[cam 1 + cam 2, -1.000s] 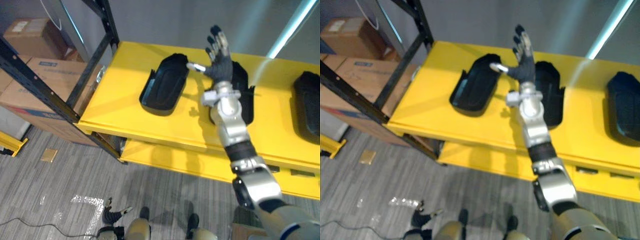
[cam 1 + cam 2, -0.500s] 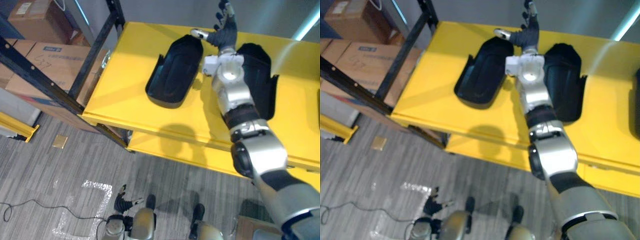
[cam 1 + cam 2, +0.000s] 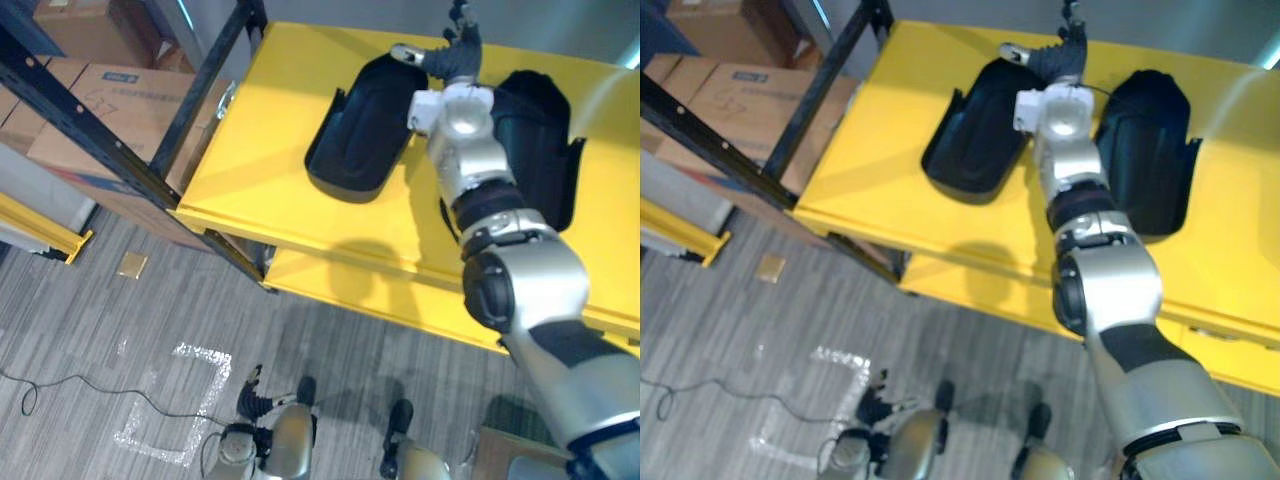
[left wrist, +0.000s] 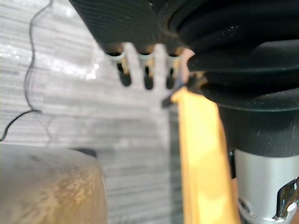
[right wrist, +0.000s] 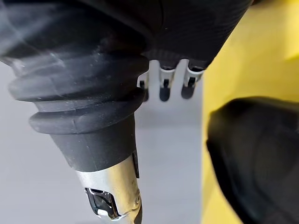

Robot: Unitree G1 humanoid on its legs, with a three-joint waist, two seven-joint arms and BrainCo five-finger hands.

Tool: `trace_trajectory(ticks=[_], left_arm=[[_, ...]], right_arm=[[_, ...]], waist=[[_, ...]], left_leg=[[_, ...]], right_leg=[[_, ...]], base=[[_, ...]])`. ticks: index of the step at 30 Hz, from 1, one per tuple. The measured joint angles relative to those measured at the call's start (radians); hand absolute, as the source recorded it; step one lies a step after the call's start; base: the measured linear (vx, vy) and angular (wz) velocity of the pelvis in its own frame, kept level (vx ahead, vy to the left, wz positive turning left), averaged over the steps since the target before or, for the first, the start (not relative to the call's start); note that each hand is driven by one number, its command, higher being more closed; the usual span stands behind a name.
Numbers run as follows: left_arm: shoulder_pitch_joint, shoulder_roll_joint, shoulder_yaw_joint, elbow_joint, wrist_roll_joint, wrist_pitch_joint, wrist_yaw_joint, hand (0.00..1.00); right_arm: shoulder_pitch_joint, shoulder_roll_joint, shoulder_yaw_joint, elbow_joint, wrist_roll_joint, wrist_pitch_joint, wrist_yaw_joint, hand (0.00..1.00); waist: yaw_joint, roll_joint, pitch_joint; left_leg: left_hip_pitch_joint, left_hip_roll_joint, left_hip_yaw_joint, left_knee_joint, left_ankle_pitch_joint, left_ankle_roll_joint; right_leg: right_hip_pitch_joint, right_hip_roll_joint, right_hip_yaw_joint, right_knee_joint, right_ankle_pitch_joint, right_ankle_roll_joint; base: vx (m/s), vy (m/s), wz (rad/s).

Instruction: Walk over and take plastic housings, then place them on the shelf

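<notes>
Reaching farther than a second ago, the right hand [image 3: 456, 58] now hangs over the far ends of the housings, and the whole picture has shifted with the head camera. The hand is spread and holds nothing: its silver, dark-tipped fingers [image 5: 163, 85] point straight away from the robot in a row, and the thumb juts sideways above the far tip of the left housing [image 3: 362, 132]. Whether the thumb touches that housing cannot be told.

Both plastic housings lie on the top board of the yellow shelf [image 3: 262, 130]. Each is a matte black, elongated shell with a rounded far end, a raised rim and a hollow inside. The left housing lies tilted beside the silver forearm. The right housing [image 3: 545, 120] lies on the arm's other side, partly hidden by it, with small tabs along its outer rim. In the right wrist view the left housing's smooth, dull curve [image 5: 258, 161] shows just beside the hand, against the glossy yellow board.

A second yellow board [image 3: 380, 300] juts out below the top one. Black steel posts [image 3: 205, 85] frame the shelf's left end, and brown cardboard boxes [image 3: 95, 95] stand behind them. The floor [image 3: 110, 330] is grey ribbed carpet with a pale taped square [image 3: 170, 405] on it.

The left hand [image 3: 250, 397] hangs low above the carpet, its fingers [image 4: 124, 70] loose and straight.
</notes>
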Motion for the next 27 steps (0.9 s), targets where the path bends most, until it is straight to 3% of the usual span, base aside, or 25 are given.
trace_trajectory(ticks=[3, 15, 27], left_arm=[[-0.007, 0.0, -0.001, 0.007, 0.001, 0.0, 0.002, 0.0], [-0.025, 0.0, -0.02, 0.027, 0.001, 0.001, 0.006, 0.0], [-0.03, 0.0, -0.03, 0.027, 0.002, 0.001, 0.009, 0.0]], right_arm=[[-0.024, 0.001, -0.022, 0.026, -0.029, 0.018, -0.013, 0.0], [-0.026, 0.001, -0.068, 0.031, -0.05, 0.028, -0.019, 0.0], [-0.025, -0.009, -0.073, 0.075, -0.051, 0.05, -0.017, 0.0]], waist=[[0.008, 0.015, 0.007], [0.014, 0.029, 0.015], [0.022, 0.03, 0.016]], left_leg=[[0.0, 0.002, -0.001, -0.001, 0.002, -0.003], [0.003, 0.005, -0.002, -0.015, 0.014, -0.006], [0.016, 0.005, -0.031, -0.079, 0.056, -0.018]], right_leg=[[0.001, 0.002, -0.002, -0.001, 0.0, 0.0], [0.001, 0.001, -0.006, -0.004, 0.0, 0.0], [0.003, 0.002, -0.033, -0.004, -0.002, -0.003]], base=[[0.0, 0.0, 0.0], [0.0, -0.001, 0.01], [-0.01, -0.006, 0.06]])
